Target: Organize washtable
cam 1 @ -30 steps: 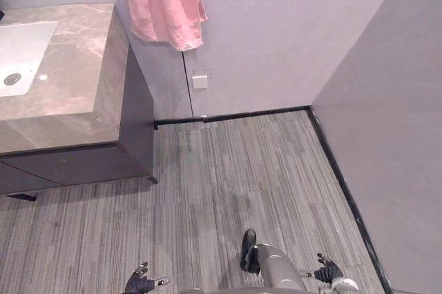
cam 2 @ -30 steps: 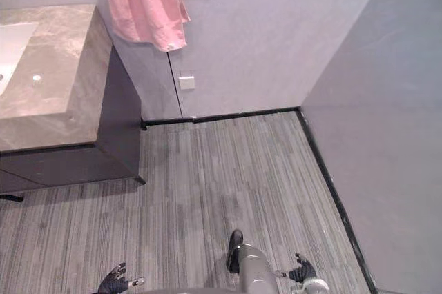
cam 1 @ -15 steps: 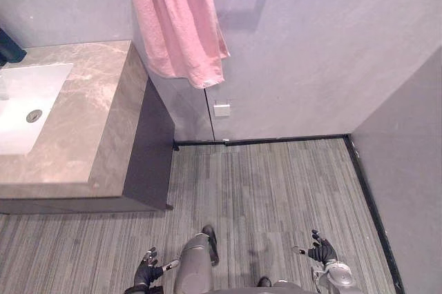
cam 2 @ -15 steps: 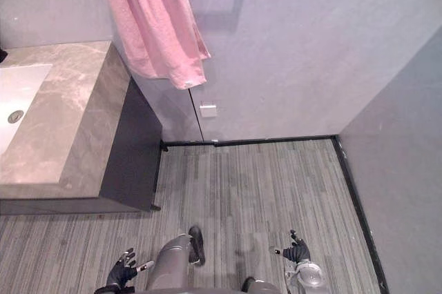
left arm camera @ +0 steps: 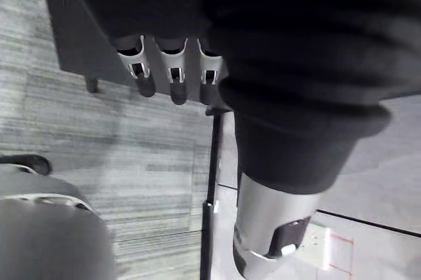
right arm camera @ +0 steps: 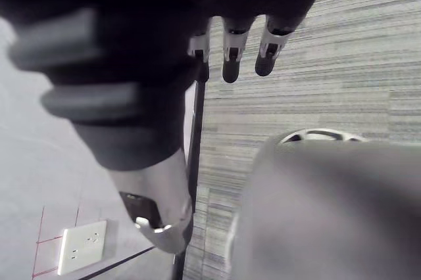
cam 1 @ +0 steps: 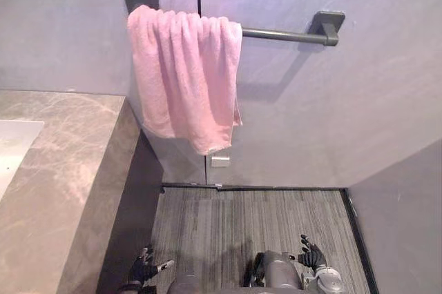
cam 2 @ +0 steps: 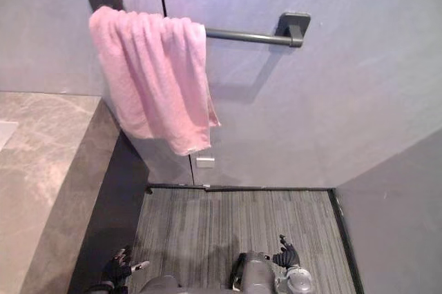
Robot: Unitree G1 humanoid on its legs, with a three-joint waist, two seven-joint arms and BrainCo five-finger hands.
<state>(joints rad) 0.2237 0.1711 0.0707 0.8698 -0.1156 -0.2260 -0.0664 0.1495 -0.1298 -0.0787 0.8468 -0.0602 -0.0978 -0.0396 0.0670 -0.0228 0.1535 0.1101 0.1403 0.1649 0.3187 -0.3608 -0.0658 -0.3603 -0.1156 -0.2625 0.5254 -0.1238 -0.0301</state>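
A pink towel [cam 1: 188, 80] hangs bunched at the left end of a dark wall rail [cam 1: 283, 34]. The marble washtable [cam 1: 55, 170] fills the left side, with a corner of its white basin [cam 1: 12, 149] at the edge. My left hand [cam 1: 143, 268] hangs low over the floor beside the cabinet, fingers [left arm camera: 172, 77] relaxed and holding nothing. My right hand [cam 1: 311, 258] hangs low on the right, fingers [right arm camera: 230, 53] straight and holding nothing.
The dark cabinet side [cam 1: 135, 218] drops from the counter to the striped grey floor [cam 1: 221, 225]. A white wall socket [cam 1: 220, 161] sits under the towel. Grey walls meet in a corner at the right [cam 1: 359, 190], with a black skirting [cam 1: 276, 188].
The camera has tilted up: the towel rail has come into view and the floor has dropped low. Both hands stay hanging, open.
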